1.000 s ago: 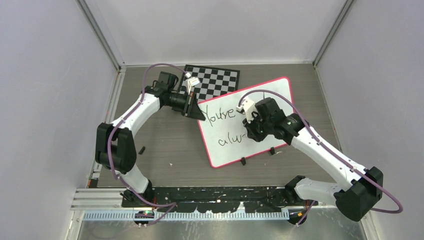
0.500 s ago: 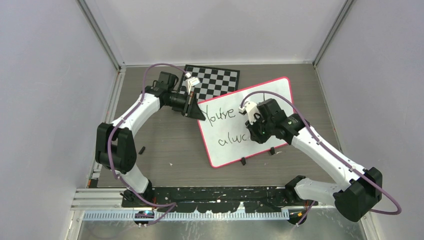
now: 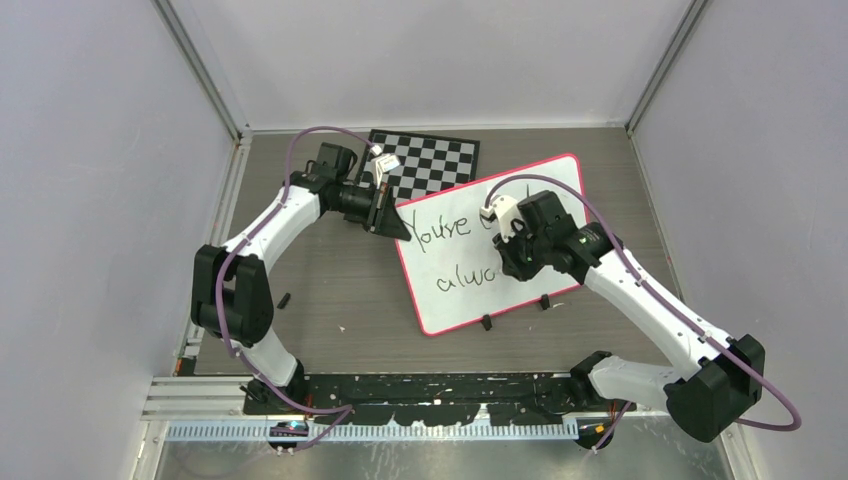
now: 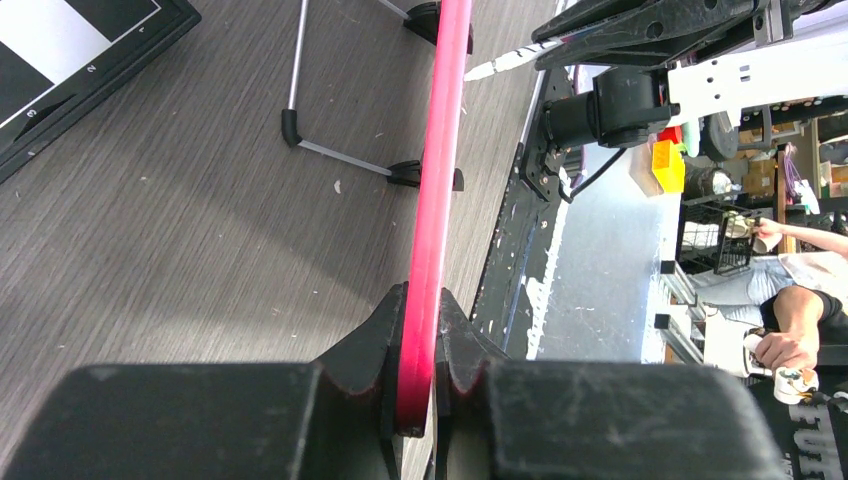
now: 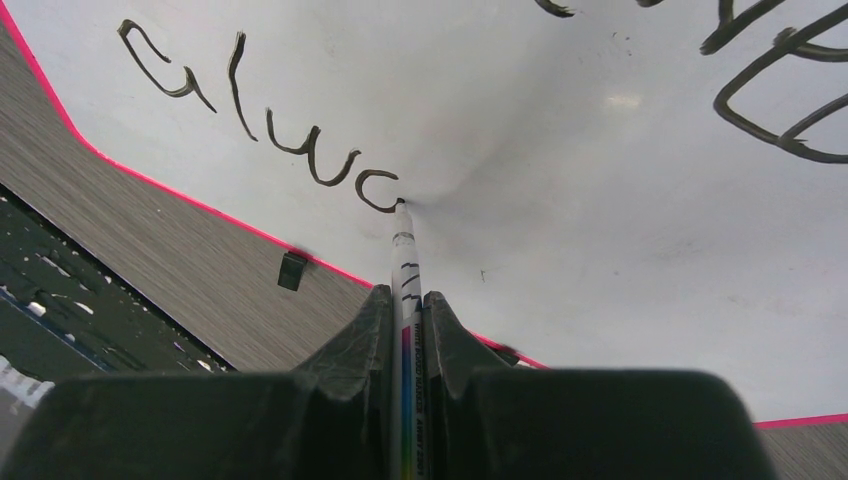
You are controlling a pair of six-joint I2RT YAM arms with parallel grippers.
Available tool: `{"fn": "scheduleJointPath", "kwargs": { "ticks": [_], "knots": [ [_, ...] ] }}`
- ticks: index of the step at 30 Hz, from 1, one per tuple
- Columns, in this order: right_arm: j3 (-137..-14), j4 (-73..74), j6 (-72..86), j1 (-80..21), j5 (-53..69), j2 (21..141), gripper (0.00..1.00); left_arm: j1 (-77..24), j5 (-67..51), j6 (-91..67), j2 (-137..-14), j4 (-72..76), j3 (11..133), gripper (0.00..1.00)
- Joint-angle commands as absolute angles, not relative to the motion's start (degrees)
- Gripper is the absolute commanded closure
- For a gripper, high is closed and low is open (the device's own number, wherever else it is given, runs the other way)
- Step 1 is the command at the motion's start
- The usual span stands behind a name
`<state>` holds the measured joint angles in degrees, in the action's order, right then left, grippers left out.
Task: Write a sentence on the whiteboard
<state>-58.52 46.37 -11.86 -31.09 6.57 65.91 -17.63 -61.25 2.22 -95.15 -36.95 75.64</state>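
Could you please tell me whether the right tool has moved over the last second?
Yes. The right tool with the marker has shifted rightward across the whiteboard, away from its left edge, lengthening the sentence.

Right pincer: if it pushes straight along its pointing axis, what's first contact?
The whiteboard. The right pincer is shut on the marker, whose tip looks to touch the board at the end of the lettering, so the marker would press in before the pincer itself arrives.
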Motion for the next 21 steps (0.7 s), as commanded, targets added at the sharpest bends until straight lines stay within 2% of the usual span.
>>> {"fn": "scheduleJointPath", "kwargs": {
  "ticks": [1,10,21],
  "knots": [
    [-59.2,41.1,-12.2,-30.3,4.2,65.7,1.00,-18.4,-56.9,3.6,-96.8,-36.7,76.7,1.00],
    [-56.3,43.8,-13.3,-29.8,3.4,63.4,1.00,-18.4,-57.0,3.8,-96.8,-37.1,77.0,1.00],
    [-62.1,46.2,-13.1,-29.1,5.3,63.2,1.00,-18.4,-57.2,3.7,-96.4,-37.1,77.1,1.00]
  ]
}}
